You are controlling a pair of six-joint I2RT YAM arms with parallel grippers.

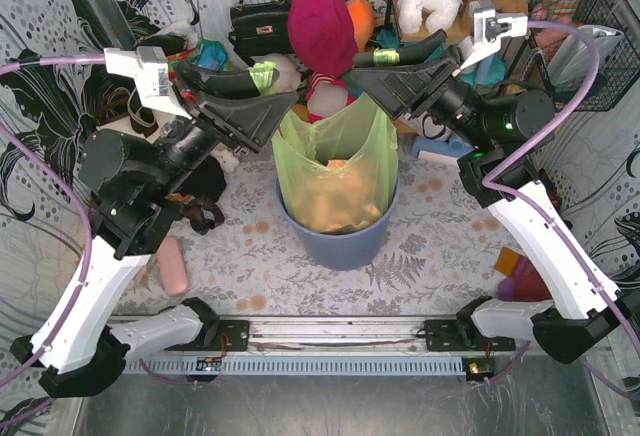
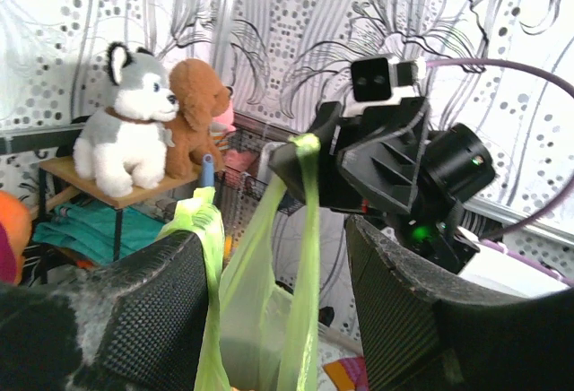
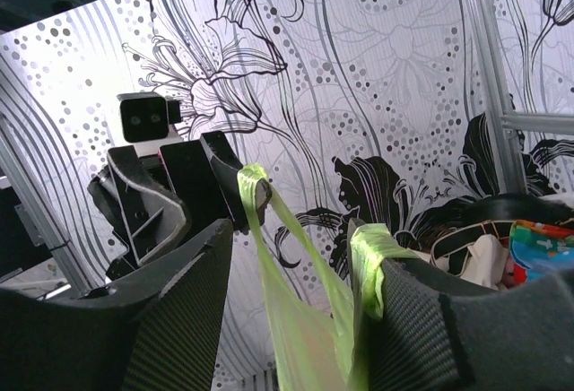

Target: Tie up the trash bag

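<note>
Backdrop: black-and-white floral wallpaper (image 3: 386, 68) rises beyond both pincers; a husky plush (image 2: 126, 131) sits on a shelf past the left one.
Bench: a floral-patterned bench (image 1: 420, 256) lies below both pincers.
Bin: a blue-grey bin (image 1: 335, 244) stands on the bench, below and between the two pincers.
Trash bag: the lime-green trash bag (image 1: 335, 156) sits in the bin, its top pulled up above the rim, with tan paper (image 1: 335, 201) showing through.
Left pincer: the left pincer (image 1: 278, 94) is raised just left of the bag's top. Its jaws stand wide apart, gripping nothing, and the left handle (image 1: 262, 78) is looped over one fingertip.
Right pincer: the right pincer (image 1: 365, 64) is raised just right of the bag's top, facing the left one. Its jaws are half open, and the right handle (image 1: 385, 56) is wrapped round one fingertip.
Between pincers: a magenta bag (image 1: 320, 26) hangs behind the gap; the two handles are apart and untied.
</note>
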